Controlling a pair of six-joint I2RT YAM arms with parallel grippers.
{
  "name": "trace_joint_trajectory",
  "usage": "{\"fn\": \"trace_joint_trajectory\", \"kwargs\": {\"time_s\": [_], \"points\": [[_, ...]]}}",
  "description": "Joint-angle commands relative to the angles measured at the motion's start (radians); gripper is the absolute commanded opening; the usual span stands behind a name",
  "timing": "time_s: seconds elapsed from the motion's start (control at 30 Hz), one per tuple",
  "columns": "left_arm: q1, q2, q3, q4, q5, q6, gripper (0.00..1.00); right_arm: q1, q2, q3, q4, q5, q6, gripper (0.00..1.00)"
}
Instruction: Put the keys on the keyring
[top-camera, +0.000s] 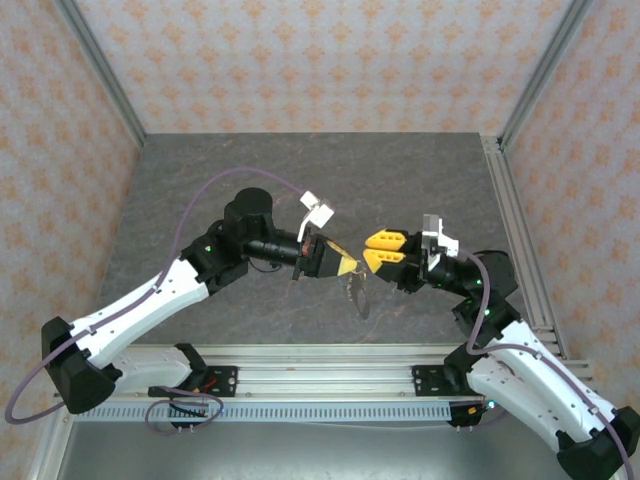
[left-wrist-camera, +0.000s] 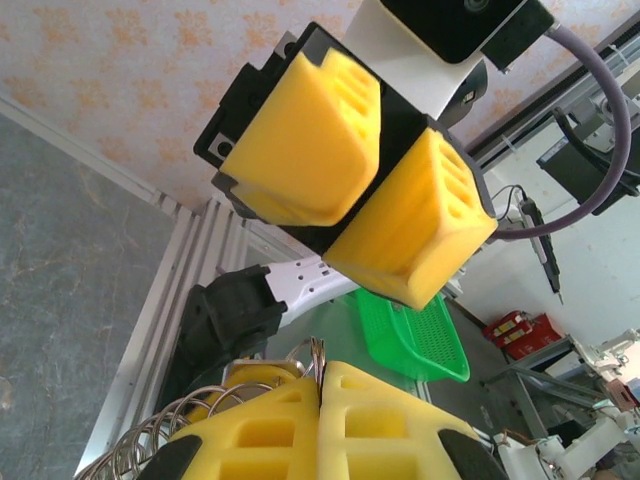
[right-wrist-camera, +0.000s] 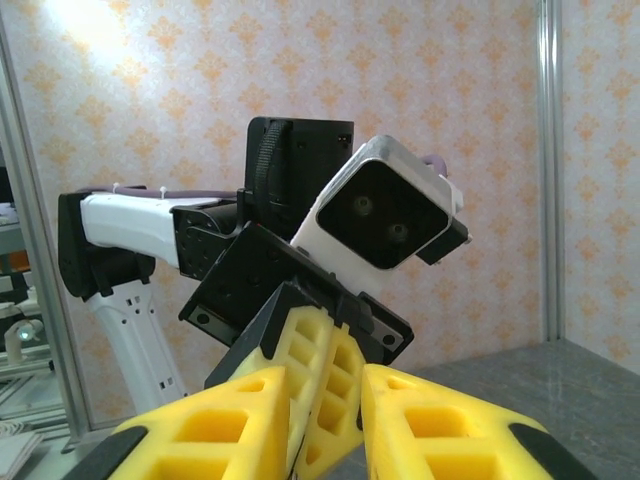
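Grey bench (top-camera: 300, 190). L pincer (top-camera: 345, 266) clenched on keyring (top-camera: 358, 295) wire, loop dangling high above bench. R pincer (top-camera: 385, 250) slightly parted, holding nothing, just beside it. Risk: R nudges L's tips, ring slips, drops.

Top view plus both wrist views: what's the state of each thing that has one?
left claw: shut.
thin silvery wire keyring: pinched between the left claw's yellow fingers, rest of it dangling below.
right claw: slightly open, tips facing the left claw, gripping nothing that I can see.
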Motion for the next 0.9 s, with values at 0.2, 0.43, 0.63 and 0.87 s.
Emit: {"fn": "trace_joint_trajectory", "kwargs": {"time_s": [0.2,0.43,0.63,0.87], "points": [[-0.009,-0.012,-0.018,0.098,0.051,-0.044,0.00,0.002,-0.056,0.108,-0.272,0.094,-0.120,0.33],[-0.011,0.004,-0.083,0.253,0.048,-0.220,0.00,0.002,-0.134,0.209,-0.637,0.159,-0.193,0.37],[-0.011,0.018,-0.054,0.192,0.056,-0.326,0.00,0.002,-0.147,0.238,-0.792,0.213,-0.237,0.37],[-0.012,0.107,-0.121,0.477,0.068,-0.642,0.00,0.002,-0.128,0.249,-0.853,0.257,-0.291,0.36]]}}
